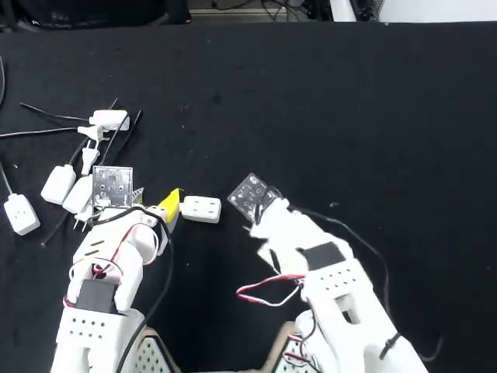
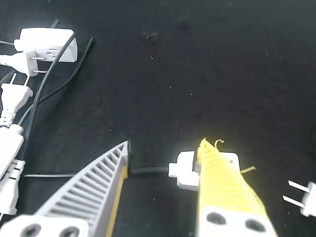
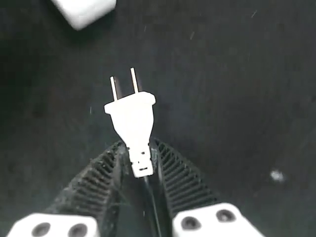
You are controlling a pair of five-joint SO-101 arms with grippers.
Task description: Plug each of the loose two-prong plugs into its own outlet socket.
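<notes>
Left hand [image 2: 164, 148], over the black desk [image 1: 349, 116], stood open, its yellow finger [image 2: 222, 187] just beside a white rectangular outlet socket [image 1: 200, 208]; the right hand [image 3: 138, 150] was clamped on the neck of a white two-prong plug [image 3: 131, 111], its prongs pointing away from the wrist

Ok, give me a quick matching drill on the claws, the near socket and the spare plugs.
1. left claw
2. right claw
3. socket
4. spare plugs

A. shut on a plug
B. in a heap, far left
C. open
D. beside the yellow finger

Pairs: 1-C, 2-A, 3-D, 4-B.
</notes>
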